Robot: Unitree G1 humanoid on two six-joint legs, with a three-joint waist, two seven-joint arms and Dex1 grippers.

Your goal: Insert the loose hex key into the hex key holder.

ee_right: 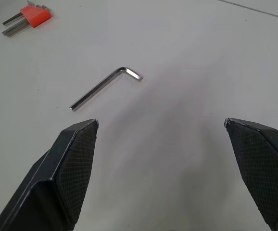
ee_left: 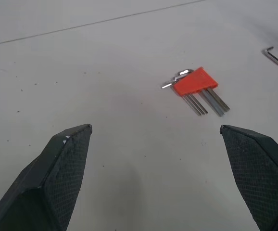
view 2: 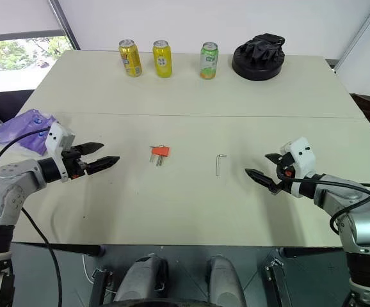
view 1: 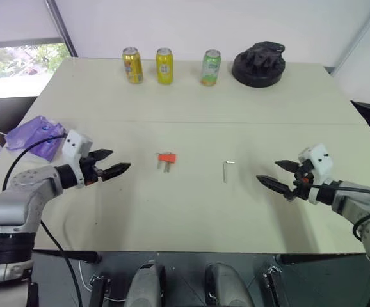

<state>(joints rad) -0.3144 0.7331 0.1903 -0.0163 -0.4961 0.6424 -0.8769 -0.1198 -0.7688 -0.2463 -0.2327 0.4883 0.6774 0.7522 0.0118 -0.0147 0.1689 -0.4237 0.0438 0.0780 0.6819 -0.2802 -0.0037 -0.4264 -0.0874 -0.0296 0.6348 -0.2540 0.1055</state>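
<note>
The loose hex key (view 1: 226,170) is a thin silvery L-shaped rod lying flat on the pale table, right of centre; it also lies ahead of the right fingers (ee_right: 105,86). The hex key holder (view 1: 166,158) is a small orange-red block with metal keys sticking out toward me, left of the loose key, also seen in the left wrist view (ee_left: 195,83). My left gripper (view 1: 111,162) hovers open to the left of the holder, pointing at it. My right gripper (view 1: 276,174) hovers open to the right of the loose key. Neither holds anything.
Three drink cans (view 1: 164,66) stand in a row at the table's far edge, with a black round object (view 1: 258,64) to their right. A purple bag (view 1: 36,135) lies at the table's left edge. A cable runs along my left arm.
</note>
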